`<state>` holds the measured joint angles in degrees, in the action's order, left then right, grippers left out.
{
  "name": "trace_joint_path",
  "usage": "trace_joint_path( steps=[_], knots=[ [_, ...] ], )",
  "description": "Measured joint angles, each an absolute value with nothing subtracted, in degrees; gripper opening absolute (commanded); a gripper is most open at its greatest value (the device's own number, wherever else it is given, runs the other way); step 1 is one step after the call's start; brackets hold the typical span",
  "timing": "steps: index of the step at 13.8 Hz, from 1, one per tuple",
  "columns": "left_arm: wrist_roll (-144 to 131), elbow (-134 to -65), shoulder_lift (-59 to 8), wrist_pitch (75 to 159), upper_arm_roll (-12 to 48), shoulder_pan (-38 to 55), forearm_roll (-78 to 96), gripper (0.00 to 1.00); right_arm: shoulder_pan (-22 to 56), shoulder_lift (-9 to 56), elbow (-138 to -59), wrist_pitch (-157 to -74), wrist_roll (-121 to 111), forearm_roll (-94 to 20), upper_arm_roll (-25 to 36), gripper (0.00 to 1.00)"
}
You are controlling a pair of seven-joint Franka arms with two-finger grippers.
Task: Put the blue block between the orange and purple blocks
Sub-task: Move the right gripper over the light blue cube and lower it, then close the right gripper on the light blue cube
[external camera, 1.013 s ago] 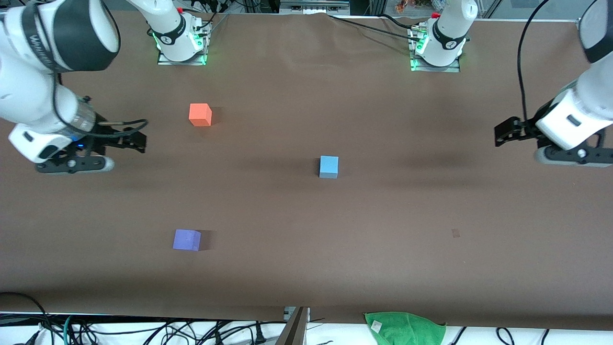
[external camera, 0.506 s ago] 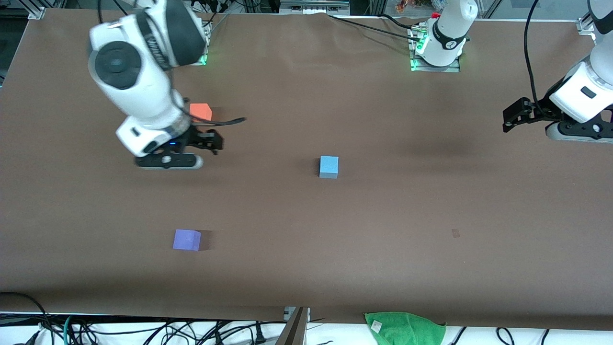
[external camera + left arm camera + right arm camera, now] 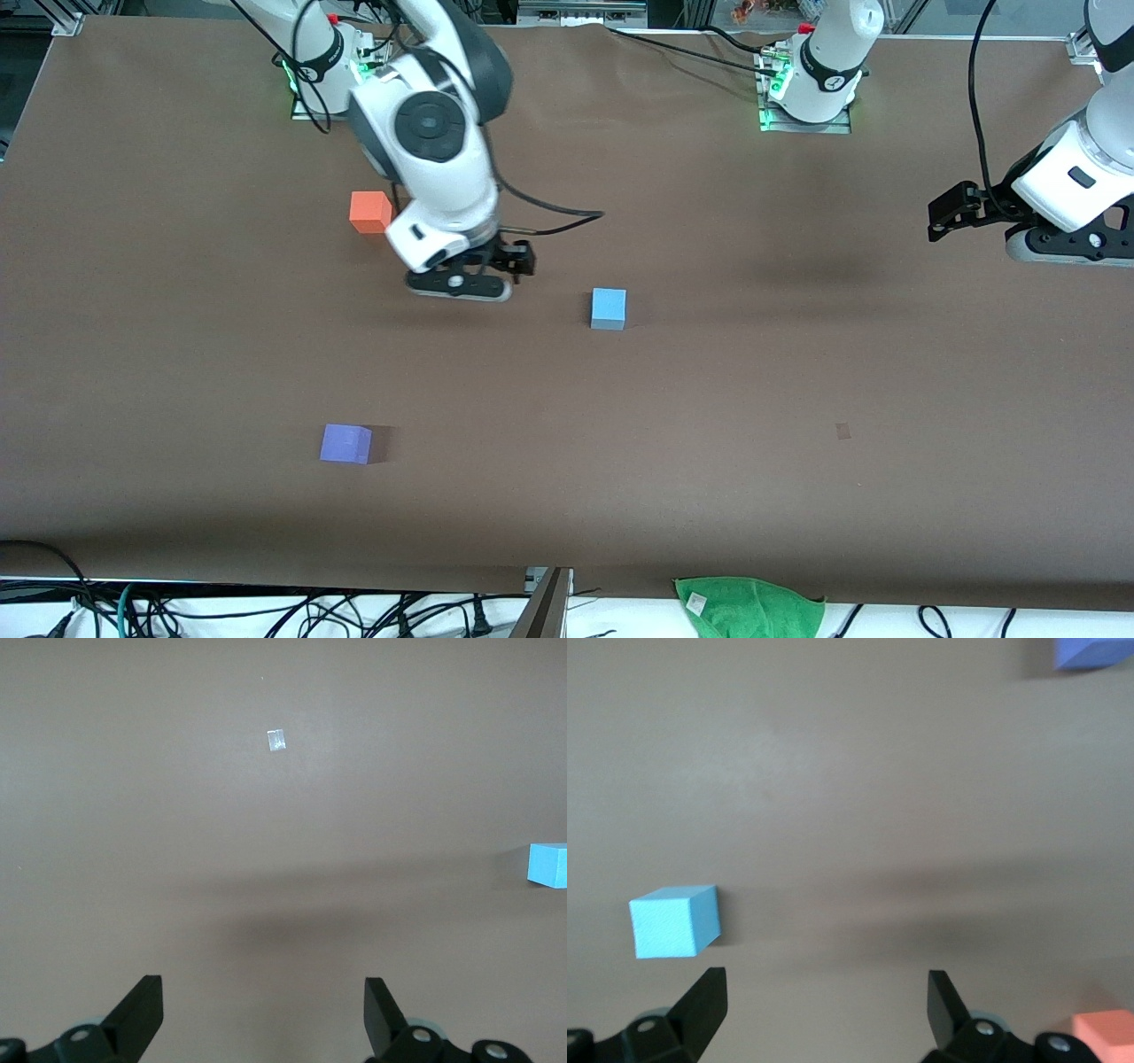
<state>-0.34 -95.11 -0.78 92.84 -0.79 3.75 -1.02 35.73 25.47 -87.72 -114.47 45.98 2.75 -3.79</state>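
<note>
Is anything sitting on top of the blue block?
No. The blue block has a bare top, with no block and no gripper over it. The open right gripper hangs beside it over the table. Its underside rests on the table, so that is hidden.

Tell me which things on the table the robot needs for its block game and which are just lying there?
Needed:
- blue block
- orange block
- purple block
- right gripper, fingers open, over bare table between the orange and blue blocks

Just lying there:
- green cloth at the table's edge nearest the front camera
- small patch on the table cover

Sky-blue cube, orange cube, purple cube, well apart
</note>
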Motion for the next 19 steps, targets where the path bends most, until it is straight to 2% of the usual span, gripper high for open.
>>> trace_joint_path(
  steps=[8,13,19],
  knots=[
    [-0.3,-95.1,-0.8,92.7,-1.2,3.7,-1.0,1.0,42.1,33.8,-87.7,-125.7,49.2,2.7,-3.8,1.0],
    [-0.3,-95.1,-0.8,92.7,-1.3,3.8,-1.0,1.0,45.9,39.0,-87.6,-136.3,60.3,2.7,-3.7,1.0],
    [-0.3,-94.9,-0.8,92.7,-1.2,3.8,-1.0,1.0,47.4,42.3,-84.9,-138.0,61.7,4.1,-3.5,1.0]
  ],
)
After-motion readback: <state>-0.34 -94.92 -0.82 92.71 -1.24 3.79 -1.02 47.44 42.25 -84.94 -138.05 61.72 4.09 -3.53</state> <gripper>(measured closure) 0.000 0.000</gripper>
